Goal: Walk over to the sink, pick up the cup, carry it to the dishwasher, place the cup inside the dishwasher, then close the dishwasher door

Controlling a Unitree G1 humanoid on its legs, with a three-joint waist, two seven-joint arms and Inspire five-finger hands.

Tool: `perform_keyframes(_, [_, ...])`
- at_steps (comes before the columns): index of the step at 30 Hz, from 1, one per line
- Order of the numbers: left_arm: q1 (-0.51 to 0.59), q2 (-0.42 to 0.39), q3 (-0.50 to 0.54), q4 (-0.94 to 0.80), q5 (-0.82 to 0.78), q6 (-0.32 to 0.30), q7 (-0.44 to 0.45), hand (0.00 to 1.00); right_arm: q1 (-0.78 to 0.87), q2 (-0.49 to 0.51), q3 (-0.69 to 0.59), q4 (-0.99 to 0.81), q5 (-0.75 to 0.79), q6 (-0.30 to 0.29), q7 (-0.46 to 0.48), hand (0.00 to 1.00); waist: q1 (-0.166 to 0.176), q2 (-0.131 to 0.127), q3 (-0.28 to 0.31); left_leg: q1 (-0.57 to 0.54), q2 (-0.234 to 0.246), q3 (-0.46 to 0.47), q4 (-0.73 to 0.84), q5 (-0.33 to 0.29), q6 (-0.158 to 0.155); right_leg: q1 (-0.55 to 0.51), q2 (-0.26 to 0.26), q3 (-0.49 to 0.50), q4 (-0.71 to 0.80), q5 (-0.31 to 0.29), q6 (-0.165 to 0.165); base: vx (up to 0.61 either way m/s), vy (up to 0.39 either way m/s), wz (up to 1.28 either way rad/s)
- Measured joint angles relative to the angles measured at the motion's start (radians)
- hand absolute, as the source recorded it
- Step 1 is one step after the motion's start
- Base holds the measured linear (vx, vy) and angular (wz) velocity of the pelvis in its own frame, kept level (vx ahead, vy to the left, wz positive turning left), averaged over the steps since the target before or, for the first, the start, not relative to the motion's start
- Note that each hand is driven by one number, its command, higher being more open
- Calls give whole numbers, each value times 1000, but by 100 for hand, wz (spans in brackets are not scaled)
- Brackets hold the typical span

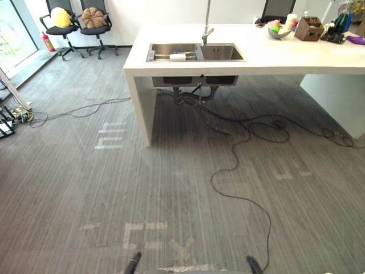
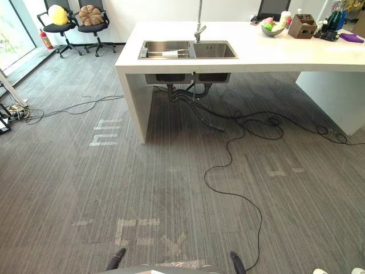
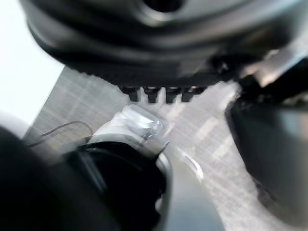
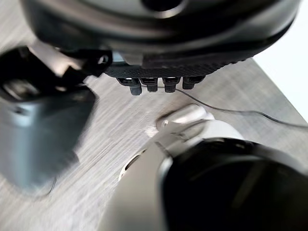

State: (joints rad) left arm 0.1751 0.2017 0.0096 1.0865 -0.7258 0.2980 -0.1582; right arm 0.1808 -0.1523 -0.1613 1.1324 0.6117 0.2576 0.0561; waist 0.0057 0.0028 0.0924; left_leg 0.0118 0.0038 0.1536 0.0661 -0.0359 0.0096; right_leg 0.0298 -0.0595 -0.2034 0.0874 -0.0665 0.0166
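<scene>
Left hand (image 3: 159, 57) over grey carpet floor (image 3: 204, 127)
The hand's dark bulk hangs above the striped floor; its fingers (image 3: 151, 92) show as a short row of tips, holding nothing, with the blurred thumb (image 3: 269, 154) apart beside them.

Both head views look forward and down from standing height over the floor (image 1: 171, 188) toward the far counter (image 1: 274, 57) and sink (image 1: 222, 53), sharing nearly all the scene. Wrist cameras sit close behind the left hand (image 3: 144, 48) and right hand (image 4: 159, 43), facing the floor.

The white object (image 1: 178, 56) in the sink's (image 1: 219, 52) left basin is too small to identify.
</scene>
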Motion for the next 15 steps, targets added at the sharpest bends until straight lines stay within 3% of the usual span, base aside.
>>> perform_keyframes(2, [-11,-1,3,-15,12,3,-49,100,-21,7,-31,7,38,-4,7,100,0,1,26,37,-5,-1,-53,29,-3,38,1,-21,-44,20,8,44,-5,7])
perform_keyframes(7, [-32,16,-5,-55,20,15,-51,100,-95,10,-26,-17,35,-38,24,100,-8,6,34,72,-8,-3,-107,49,-29,62,0,-62,-72,28,19,23,-11,4])
perform_keyframes(10, [-33,18,-19,-97,27,-14,-48,100,-135,7,-7,-46,33,-53,5,100,-1,7,40,86,-9,-6,-134,62,-48,68,-1,-76,-77,31,24,0,-10,7])
perform_keyframes(15, [-42,-7,-20,-157,59,-76,-7,100,-191,36,14,-103,33,-81,10,100,4,8,57,105,-9,-7,-139,66,-45,89,-1,-89,-84,34,28,-38,-10,2])
